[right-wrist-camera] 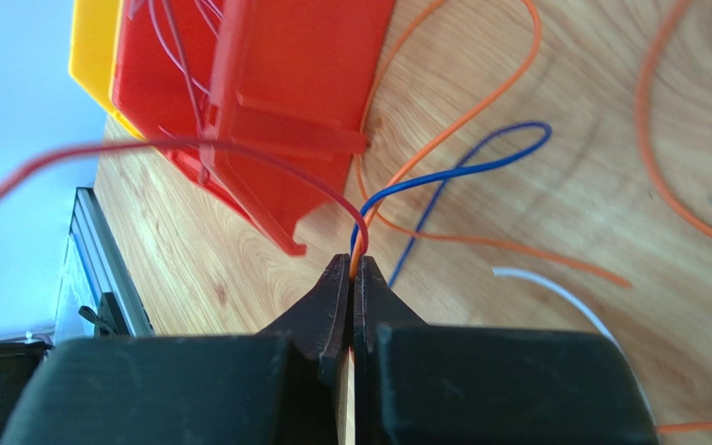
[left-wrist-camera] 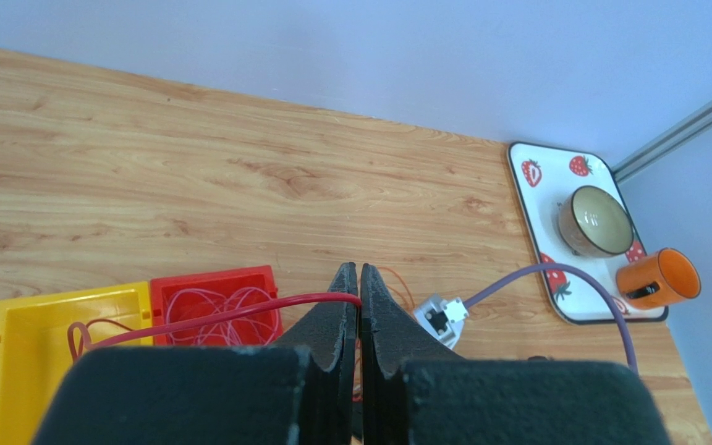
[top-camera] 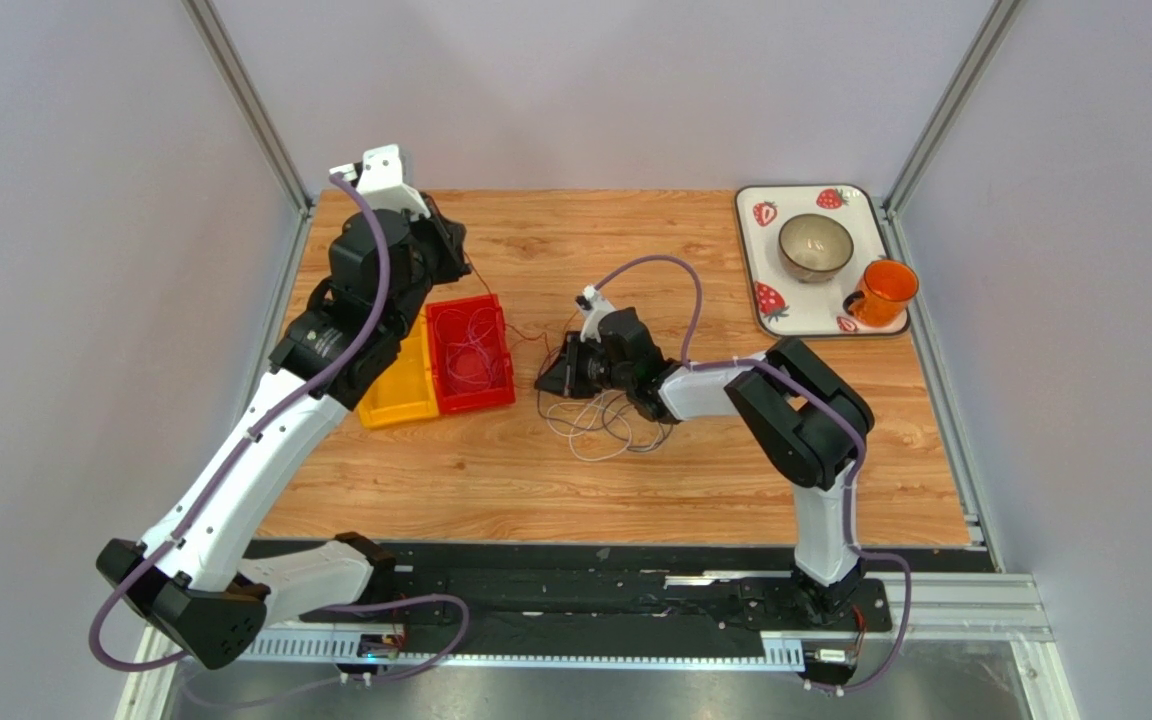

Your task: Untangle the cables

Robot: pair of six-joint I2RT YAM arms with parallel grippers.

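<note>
Clamping the red cable in the left tool and the orange cable in the right tool, calling for slow, gentle separating to avoid tightening the snarl.

2 open plastic bins: 1 red bin, 1 yellow bin. 1 white strawberry-print tray, 1 brown round bowl, 1 orange mug. Thin looping cables in 4 colours: red cable, orange cable, blue cable, white cable. Total no. can't tell.
</note>
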